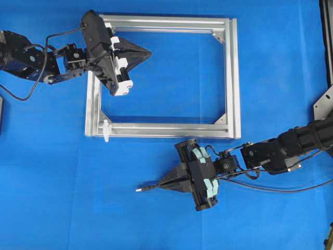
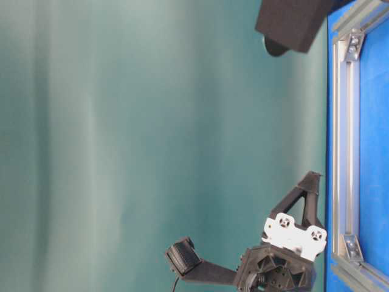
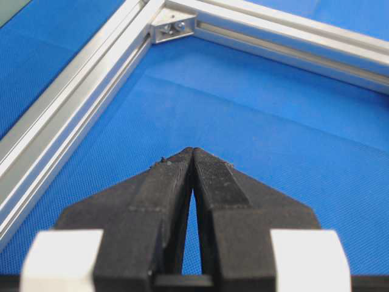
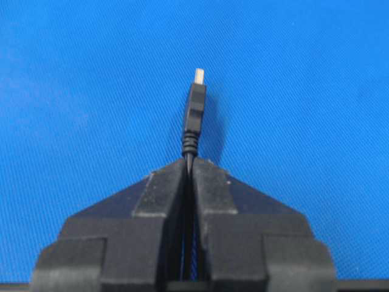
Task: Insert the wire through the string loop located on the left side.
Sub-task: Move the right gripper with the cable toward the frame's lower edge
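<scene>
Right tool point(image 4: 189, 161) level, clamping wire point(image 4: 193, 118).

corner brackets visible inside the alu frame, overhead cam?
3 small silver triangular corner brackets in the silver aluminium frame: upper right, lower right, lower left. The upper-left corner is covered by the left end effector, so a fourth may be hidden.

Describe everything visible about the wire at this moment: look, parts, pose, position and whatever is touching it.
The wire is a thin, flexible black cable ending in a slim black moulded plug with a ribbed strain relief and a small pale tip. The right gripper is shut on it just behind the plug, which sticks out ahead of the fingertips and points to the left of the overhead view. It sits over the blue surface, below the aluminium frame. The rest trails off right, past the arm. It is well short of the string loop.
</scene>
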You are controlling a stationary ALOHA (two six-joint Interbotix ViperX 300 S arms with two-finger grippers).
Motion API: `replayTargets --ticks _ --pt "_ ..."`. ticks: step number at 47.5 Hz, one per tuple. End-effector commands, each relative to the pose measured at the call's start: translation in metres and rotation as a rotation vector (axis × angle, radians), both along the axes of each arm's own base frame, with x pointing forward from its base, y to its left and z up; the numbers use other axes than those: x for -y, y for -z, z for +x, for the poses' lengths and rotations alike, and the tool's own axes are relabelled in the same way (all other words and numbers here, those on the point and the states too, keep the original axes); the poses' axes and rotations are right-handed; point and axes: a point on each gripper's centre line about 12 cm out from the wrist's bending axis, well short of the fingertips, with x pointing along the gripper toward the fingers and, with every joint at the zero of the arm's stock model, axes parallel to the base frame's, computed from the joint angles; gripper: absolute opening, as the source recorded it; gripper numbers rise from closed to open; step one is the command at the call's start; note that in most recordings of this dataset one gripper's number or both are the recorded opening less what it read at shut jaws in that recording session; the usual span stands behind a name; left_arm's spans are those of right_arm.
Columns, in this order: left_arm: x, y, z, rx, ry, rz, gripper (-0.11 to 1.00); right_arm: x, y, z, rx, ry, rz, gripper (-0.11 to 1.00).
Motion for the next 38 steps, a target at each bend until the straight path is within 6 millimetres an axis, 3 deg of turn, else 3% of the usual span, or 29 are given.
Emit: replayTargets --ticks 1,15,32,38 --pt "0.000 -0.014 0.001 0.040 0.001 0.012 0.00 -0.003 -0.017 0.003 0.052 -0.008 0.013 -0.01" --pt "-0.001 -0.013 0.001 0.032 0.000 0.009 0.00 -0.005 -0.025 0.005 0.061 -0.008 0.021 -0.01" --pt "0.000 -0.013 0.001 0.031 0.001 0.008 0.00 -0.001 -0.083 0.000 0.035 -0.007 0.008 -0.01" --pt "0.000 -0.013 0.001 0.033 0.001 0.007 0.00 0.000 -0.095 -0.004 0.034 -0.007 0.008 -0.01"
